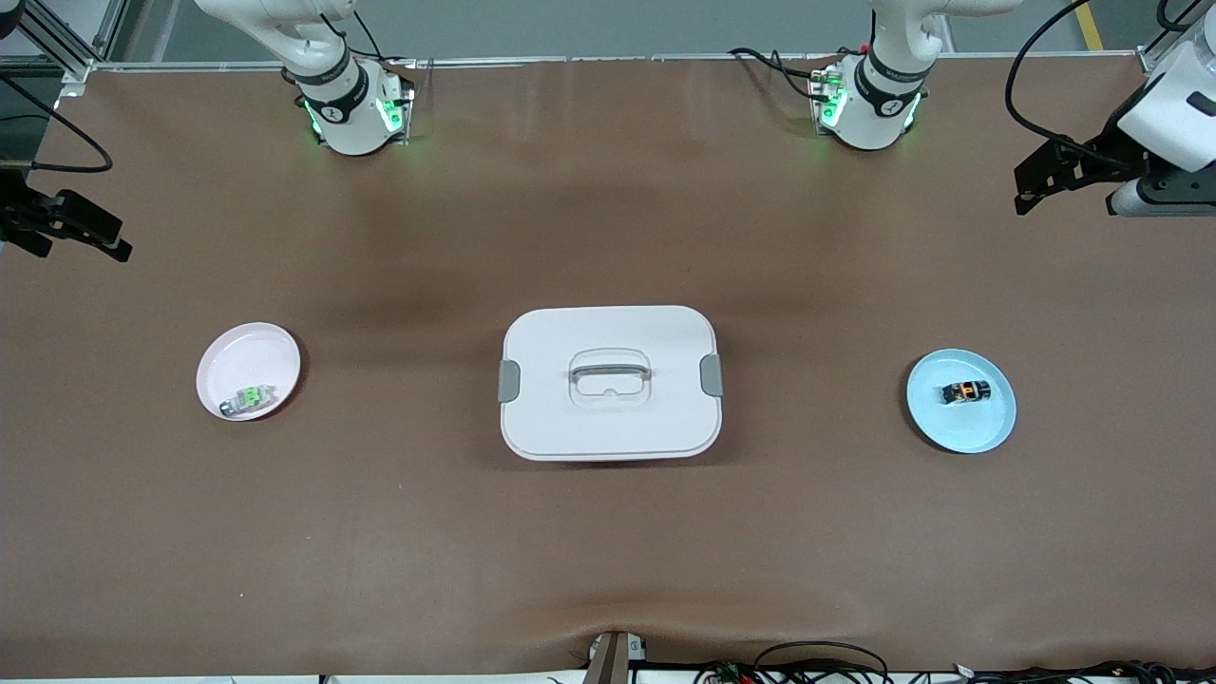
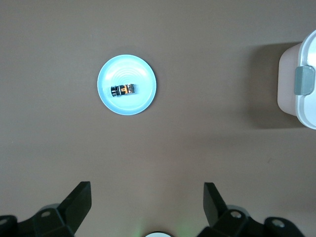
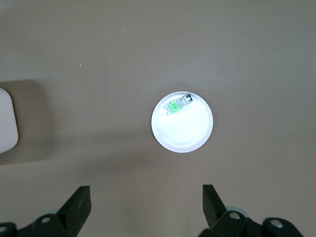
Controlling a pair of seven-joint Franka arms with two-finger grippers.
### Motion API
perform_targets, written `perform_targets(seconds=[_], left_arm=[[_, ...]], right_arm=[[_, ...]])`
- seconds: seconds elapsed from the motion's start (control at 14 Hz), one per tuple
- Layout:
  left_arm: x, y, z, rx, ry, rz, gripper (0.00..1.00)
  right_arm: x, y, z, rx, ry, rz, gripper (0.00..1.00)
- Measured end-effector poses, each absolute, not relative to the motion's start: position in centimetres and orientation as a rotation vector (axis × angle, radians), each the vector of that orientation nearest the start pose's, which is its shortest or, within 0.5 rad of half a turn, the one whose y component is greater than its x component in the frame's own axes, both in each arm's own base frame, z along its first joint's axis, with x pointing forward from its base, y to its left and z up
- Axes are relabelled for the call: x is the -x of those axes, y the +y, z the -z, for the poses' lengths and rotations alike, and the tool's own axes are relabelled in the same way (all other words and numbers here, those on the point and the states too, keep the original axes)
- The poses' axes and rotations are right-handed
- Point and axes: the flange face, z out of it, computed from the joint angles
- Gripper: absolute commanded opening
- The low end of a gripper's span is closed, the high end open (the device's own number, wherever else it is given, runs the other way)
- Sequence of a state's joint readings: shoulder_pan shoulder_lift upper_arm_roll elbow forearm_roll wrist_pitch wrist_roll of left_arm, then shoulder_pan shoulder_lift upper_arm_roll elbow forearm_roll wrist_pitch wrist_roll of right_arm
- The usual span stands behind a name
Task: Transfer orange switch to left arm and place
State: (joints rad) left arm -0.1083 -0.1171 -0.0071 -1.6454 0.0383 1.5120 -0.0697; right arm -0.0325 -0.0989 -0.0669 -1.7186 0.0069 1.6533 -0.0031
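Observation:
The orange switch [image 1: 965,391] lies on a light blue plate [image 1: 959,429] toward the left arm's end of the table. It also shows in the left wrist view [image 2: 123,90] on that plate [image 2: 140,101]. The white box [image 1: 609,382] with grey latches stands at the table's middle. My left gripper [image 1: 1024,190] is open and empty, up in the air over the table's edge at the left arm's end; its open fingers frame the left wrist view [image 2: 147,192]. My right gripper [image 1: 85,245] is open and empty, raised over the right arm's end; it also shows in its wrist view [image 3: 146,193].
A pink plate [image 1: 242,353] holds a tiny green-and-clear component [image 1: 249,399] toward the right arm's end; both show in the right wrist view, the plate [image 3: 182,133] and the component [image 3: 177,103]. The box's edge shows in both wrist views [image 2: 303,59] [image 3: 6,121]. Cables lie along the table's near edge [image 1: 817,665].

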Motion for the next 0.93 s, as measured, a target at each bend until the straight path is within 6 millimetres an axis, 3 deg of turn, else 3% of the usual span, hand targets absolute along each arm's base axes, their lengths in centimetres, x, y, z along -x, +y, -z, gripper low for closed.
perform_targets(seconds=[0.43,0.93], left_arm=[[-50.9,-5.5,-64.4,3.1,0.078,-0.031,1.0],[-51.2,-5.4,-65.5,3.102,0.071,-0.006,1.0]], right_arm=[[-52.7,-5.3,-61.7,3.125,0.158,0.061,1.0],[-52.7,-5.2,-61.7,3.127,0.12,0.052,1.0]])
